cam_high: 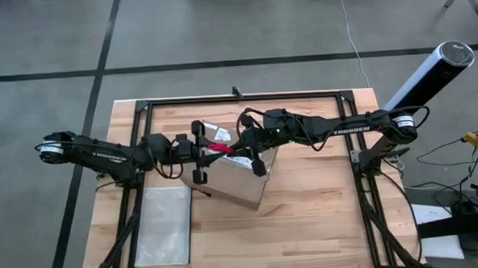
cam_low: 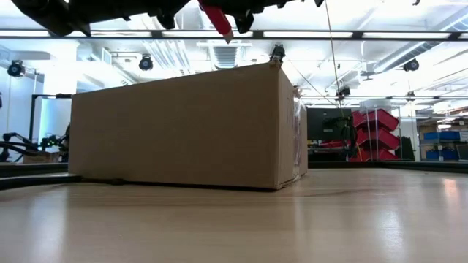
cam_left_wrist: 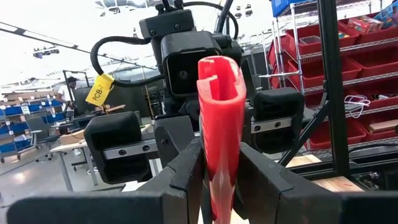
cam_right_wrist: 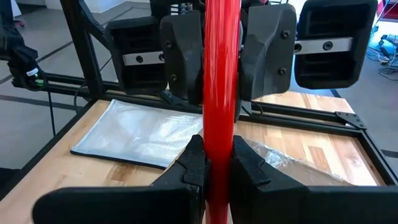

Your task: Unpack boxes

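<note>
The brown cardboard box [cam_high: 239,181] stands on the table's middle, resting on its bottom; the low view shows its long side [cam_low: 183,128]. Above its far left part a red utility knife [cam_high: 221,148] hangs between both grippers. My left gripper [cam_high: 205,152] comes in from the table's left and is part open around the knife. My right gripper [cam_high: 244,146] comes in from the right and is shut on it. In the low view only the knife's tip [cam_low: 220,23] shows, above the box. My left gripper holds its two fingers [cam_left_wrist: 185,169] part open on either side of the knife, roughly level from the table's left, fingers along the knife. The knife is clear of the box. My right gripper pinches the knife's body [cam_right_wrist: 219,152] between its two fingers [cam_right_wrist: 194,163], coming from the table's right, along the knife. Farther along the same knife the left arm's fingers [cam_right_wrist: 184,59] stand on either side of it.
A flat translucent pouch [cam_high: 164,226] lies on the table's near left part, also seen as the pouch [cam_right_wrist: 146,135] in the right wrist view. A black metal frame [cam_high: 245,97] runs round the table. A white cylinder [cam_high: 430,71] stands off the far right corner.
</note>
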